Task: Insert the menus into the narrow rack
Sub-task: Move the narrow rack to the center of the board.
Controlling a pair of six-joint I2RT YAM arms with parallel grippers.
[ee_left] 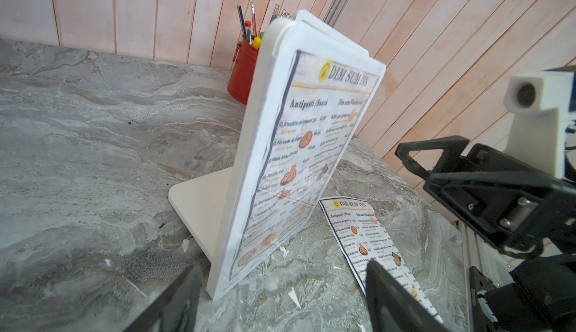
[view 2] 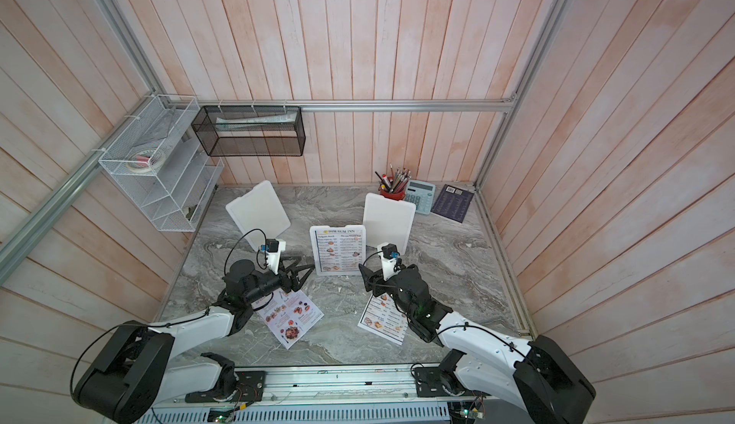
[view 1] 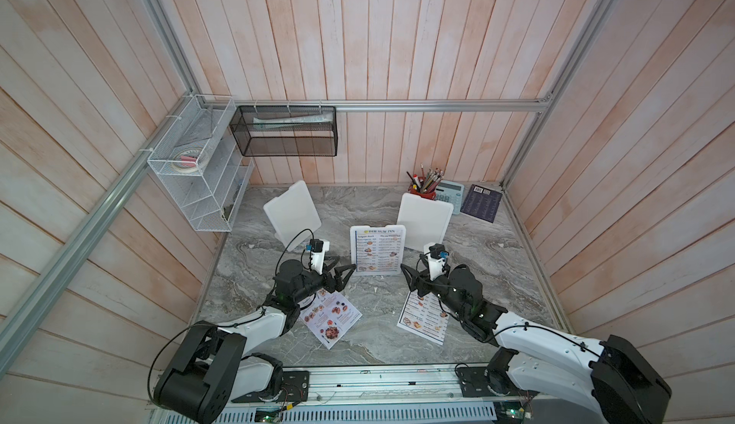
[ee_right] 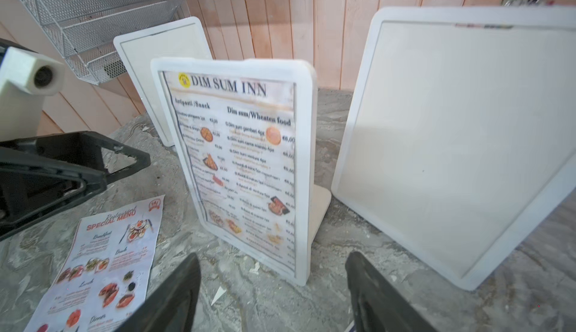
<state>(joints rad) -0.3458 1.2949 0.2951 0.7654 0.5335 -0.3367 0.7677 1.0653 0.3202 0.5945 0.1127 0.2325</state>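
One DIM SUM INN menu [view 1: 378, 253] is already in the centre white stand [ee_right: 308, 159], upright and facing the arms. Two to go, both flat on the marble tabletop [view 1: 378, 346]:
- Special Menu [view 1: 336, 318], partly under the left gripper [view 1: 343, 270]
- second DIM SUM INN sheet [view 1: 423, 322], partly under the right arm [view 1: 469, 298]

I'm taking the stands as the "narrow rack". The left-rear stand [view 1: 292, 211] and right-rear stand [view 1: 425, 221] are empty, one on either side of the filled one and apart from it.

Handling, my read:
- Single sheets: very light and floppy, so they'll sag and buckle if pushed from one end.
- Flat on stone leaves no edge to get a jaw under. Go for a corner or short edge, maybe drag first to lift it.
- Can't tell if they're laminated. If so, slippery.
- Pinch close to the leading edge, ideally with both arms, so the sheet enters the top slot straight.
- The stands look light too and could tip or skate if a sheet jams.

Left gripper: jaws apart, nothing between them, beside the filled stand's left edge. Right gripper [view 1: 409, 280]: jaws also apart and empty, just off the stand's right side. Neither touches a sheet.

Pen cup [view 1: 422, 195], calculator [view 1: 450, 193] and dark booklet [view 1: 483, 203] sit at the back right, well apart from the menus.
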